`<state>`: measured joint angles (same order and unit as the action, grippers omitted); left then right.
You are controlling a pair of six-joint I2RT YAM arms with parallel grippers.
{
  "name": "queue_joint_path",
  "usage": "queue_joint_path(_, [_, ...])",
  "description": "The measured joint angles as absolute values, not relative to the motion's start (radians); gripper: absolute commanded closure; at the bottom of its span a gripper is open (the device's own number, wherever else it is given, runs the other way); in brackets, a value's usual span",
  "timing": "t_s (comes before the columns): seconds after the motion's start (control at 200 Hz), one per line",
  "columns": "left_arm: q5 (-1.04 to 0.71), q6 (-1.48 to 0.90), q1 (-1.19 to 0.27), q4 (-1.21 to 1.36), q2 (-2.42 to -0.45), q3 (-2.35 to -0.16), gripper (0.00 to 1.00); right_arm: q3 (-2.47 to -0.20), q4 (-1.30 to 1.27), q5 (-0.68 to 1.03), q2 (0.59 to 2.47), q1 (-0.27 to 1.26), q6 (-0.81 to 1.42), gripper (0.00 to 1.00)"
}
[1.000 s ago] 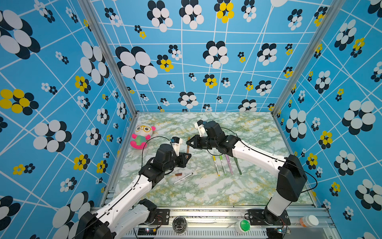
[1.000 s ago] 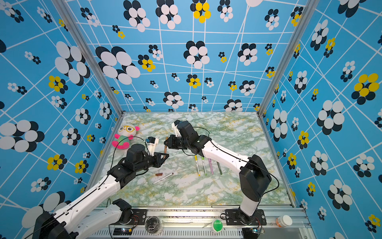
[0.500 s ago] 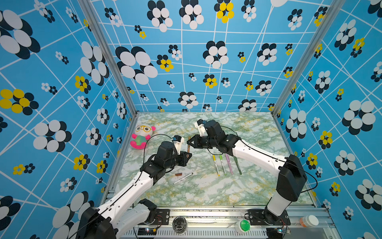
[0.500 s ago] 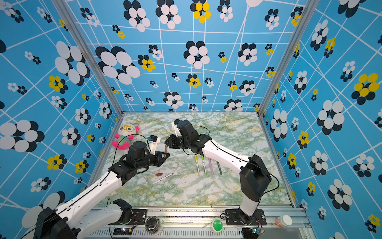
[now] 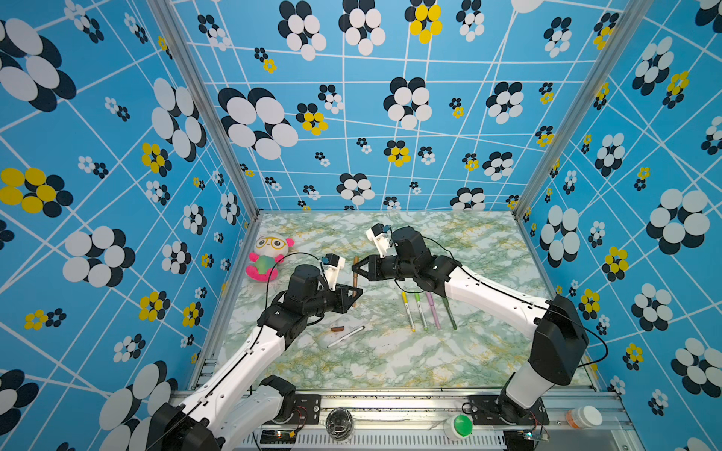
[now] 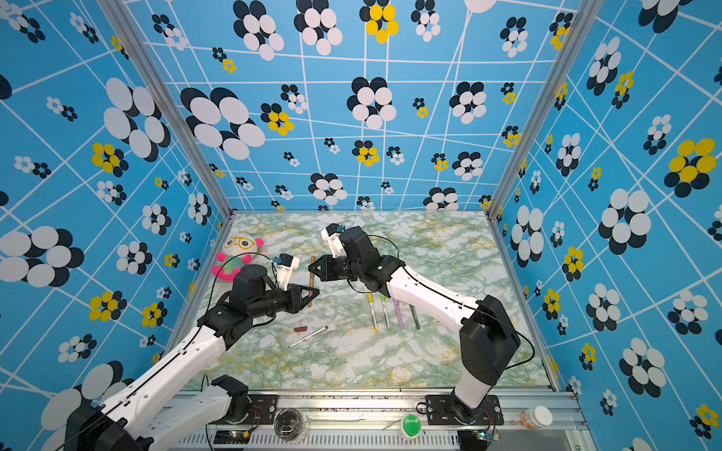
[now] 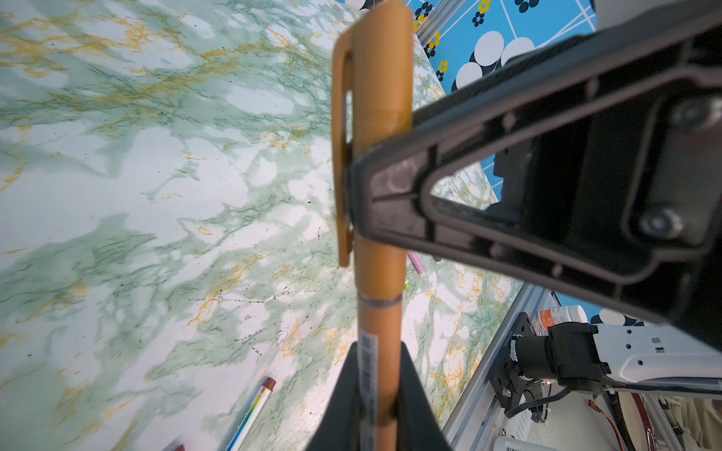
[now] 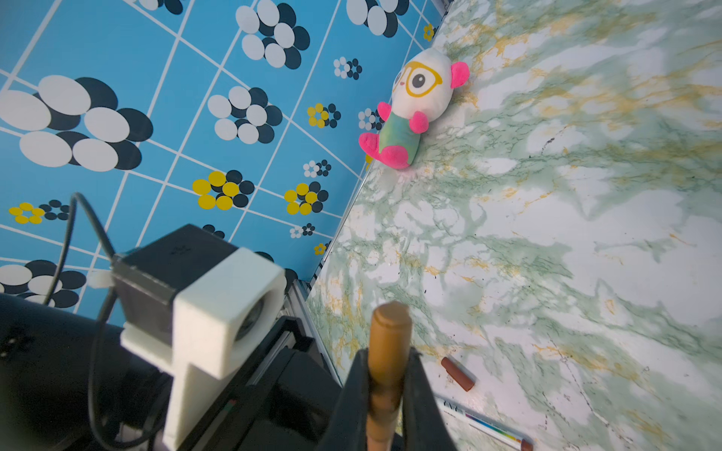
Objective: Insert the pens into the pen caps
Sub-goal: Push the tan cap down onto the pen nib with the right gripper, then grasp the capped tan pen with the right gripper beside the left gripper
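Robot lab test cell, blue flower-print walls (image 5: 351, 117), aluminium frame posts (image 5: 205, 109), marble-patterned tabletop (image 5: 390, 363), rail-mounted arms (image 5: 242, 367)

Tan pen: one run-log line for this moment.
tan pen: gripped by both | left gripper: shut on barrel | right gripper: shut on capped end | brown cap, white pen: unjoined on table

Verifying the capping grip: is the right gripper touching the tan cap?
Touching. In the right wrist view the right gripper is shut on the tan cap, its fingers pressed against both sides.
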<state>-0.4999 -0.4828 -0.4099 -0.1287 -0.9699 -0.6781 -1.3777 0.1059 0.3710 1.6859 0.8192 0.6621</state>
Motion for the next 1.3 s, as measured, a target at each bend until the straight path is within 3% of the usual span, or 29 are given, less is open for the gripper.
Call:
queue_joint_path(0.355, [-0.451, -0.466, -0.410, -0.128, -0.965, -0.678, 1.00, -1.472, 0.247, 0.199, 1.715, 0.861, 0.736, 1.00])
queue_joint_path(1.049, [-0.472, -0.463, -0.427, -0.024, -0.974, -0.677, 1.00, -1.404, 0.174, 0.276, 1.639, 0.807, 0.764, 1.00])
queue_joint_path(1.304, [-0.466, -0.516, -0.469, 0.147, -1.010, -0.634, 1.00, -1.438, 0.258, 0.290, 1.616, 0.773, 0.727, 0.78])
